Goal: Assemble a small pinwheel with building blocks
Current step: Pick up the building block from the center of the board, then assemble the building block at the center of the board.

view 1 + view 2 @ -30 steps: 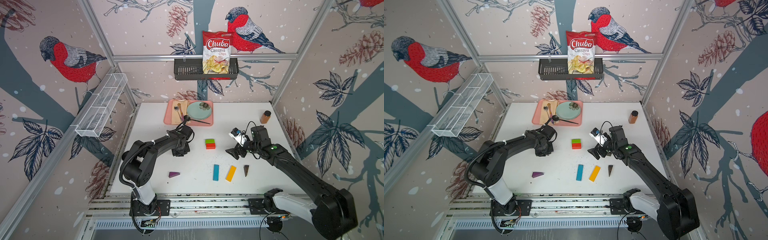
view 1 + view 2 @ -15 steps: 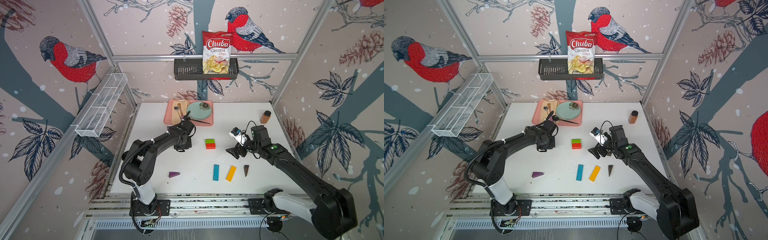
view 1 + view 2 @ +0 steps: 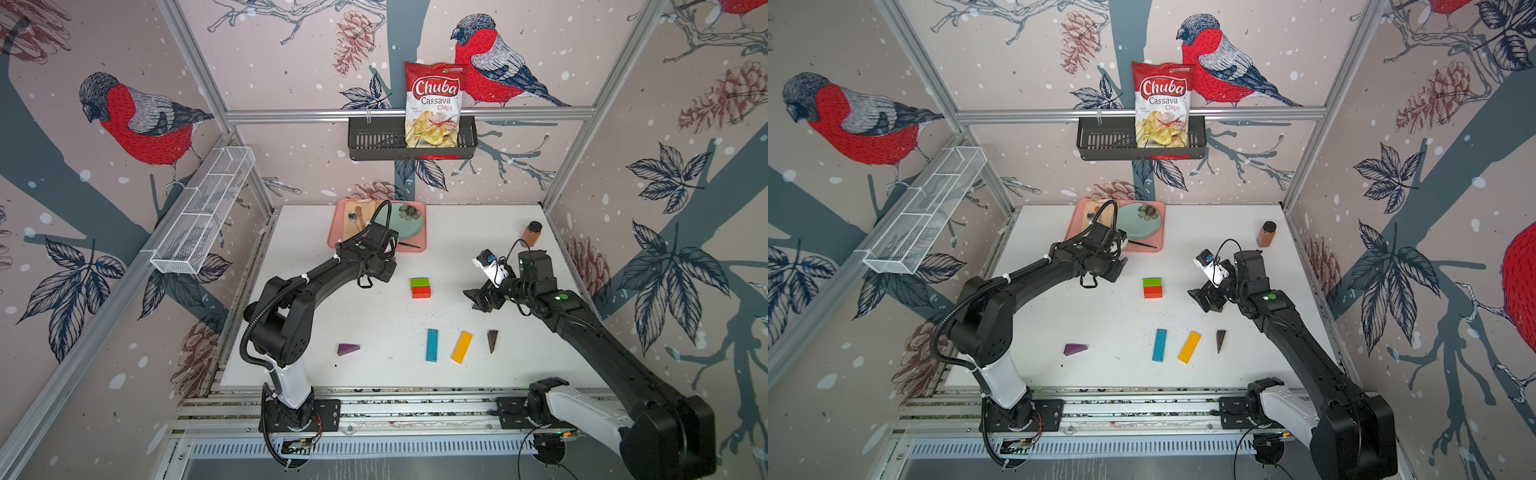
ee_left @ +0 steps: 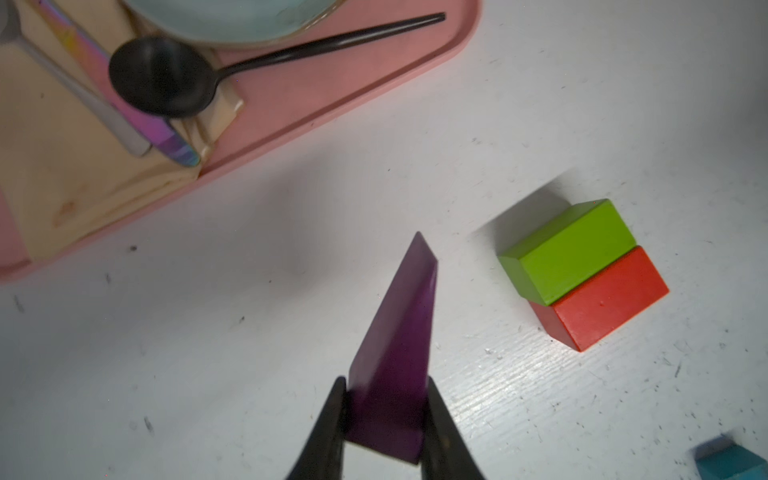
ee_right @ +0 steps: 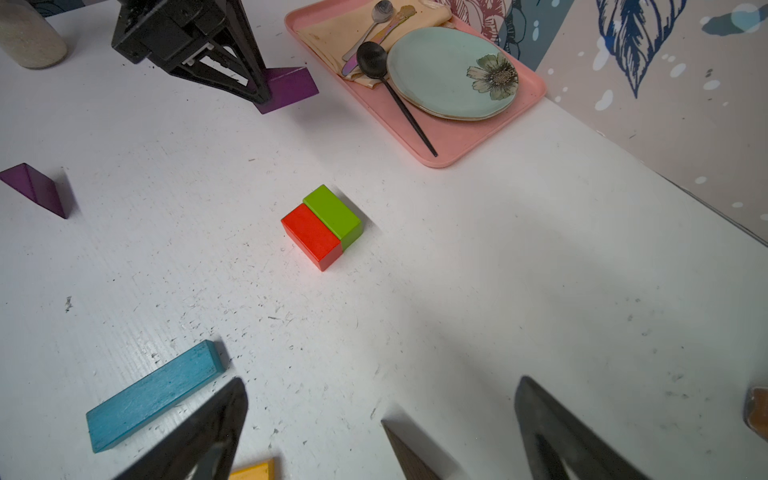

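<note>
**Left hand (image 4: 384, 399) holds a purple wedge (image 4: 399, 332): seat it without nudging the hub (image 3: 421, 287)**

Our left hand is clamped on the thick end of the wedge, thin tip pointing away from the wrist. The piece looks clear of the table (image 4: 208, 332). In both top views it hangs at about ten o'clock from the hub, near it but apart. The pink tray (image 4: 332, 104) lies close behind, at eleven. The hub, a green brick (image 4: 569, 249) touching a red brick (image 4: 606, 297), sits mid-table with no blade against it yet.

We judge this step to be laying the first blade. We should turn the wedge until one straight face runs parallel to a hub side and lower it until it rests flat. Then we slide it in gently, because the two bricks seem only butted together and a hard push could part them. We let go only once it lies flat.

Right hand (image 5: 382, 382) stands wide apart and empty at three o'clock from the hub. A dark brown wedge (image 3: 493, 340) lies at four, the yellow bar (image 3: 462, 347) at five, the blue bar (image 3: 432, 345) at six and a second purple wedge (image 3: 348, 349) at eight.
</note>
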{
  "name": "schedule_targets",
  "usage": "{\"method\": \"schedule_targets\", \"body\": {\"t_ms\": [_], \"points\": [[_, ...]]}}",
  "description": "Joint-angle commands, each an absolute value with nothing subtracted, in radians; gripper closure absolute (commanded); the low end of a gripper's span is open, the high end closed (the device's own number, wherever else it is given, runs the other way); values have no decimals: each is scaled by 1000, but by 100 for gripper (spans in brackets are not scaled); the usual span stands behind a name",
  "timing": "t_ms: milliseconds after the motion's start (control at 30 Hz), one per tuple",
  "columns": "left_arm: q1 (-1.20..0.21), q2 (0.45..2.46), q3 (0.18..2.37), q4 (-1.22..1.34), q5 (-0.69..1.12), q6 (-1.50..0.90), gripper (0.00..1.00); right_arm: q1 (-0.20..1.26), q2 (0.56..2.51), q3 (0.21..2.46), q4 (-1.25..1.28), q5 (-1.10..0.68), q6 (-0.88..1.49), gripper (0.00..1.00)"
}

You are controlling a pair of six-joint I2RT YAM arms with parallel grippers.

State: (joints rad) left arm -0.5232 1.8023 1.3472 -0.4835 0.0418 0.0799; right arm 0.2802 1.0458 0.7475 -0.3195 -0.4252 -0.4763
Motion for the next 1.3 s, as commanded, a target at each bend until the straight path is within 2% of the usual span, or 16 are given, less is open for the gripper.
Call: {"method": "schedule_targets", "body": {"t_ms": [0,100,300,600,933,1267], "points": [[-521,1840,1401,-460,174,329,82,274,1036,756,-323,-440,-498,0],[-521,1890,1468,-512,250,485,79,275,1032,755,-322,-444,-507,1],[-514,1997,1611,-603,201,682,79,275,1023,748,-314,-460,-511,0],[-509,2051,1667,-616,111,988,81,262,1022,747,-333,-487,-538,1],[-496,2114,1717,-647,115,1364,83,261,1011,782,-380,-496,-549,1],[-510,2149,1767,-735,163,1519,84,259,1014,750,-333,-522,-558,1]]}}
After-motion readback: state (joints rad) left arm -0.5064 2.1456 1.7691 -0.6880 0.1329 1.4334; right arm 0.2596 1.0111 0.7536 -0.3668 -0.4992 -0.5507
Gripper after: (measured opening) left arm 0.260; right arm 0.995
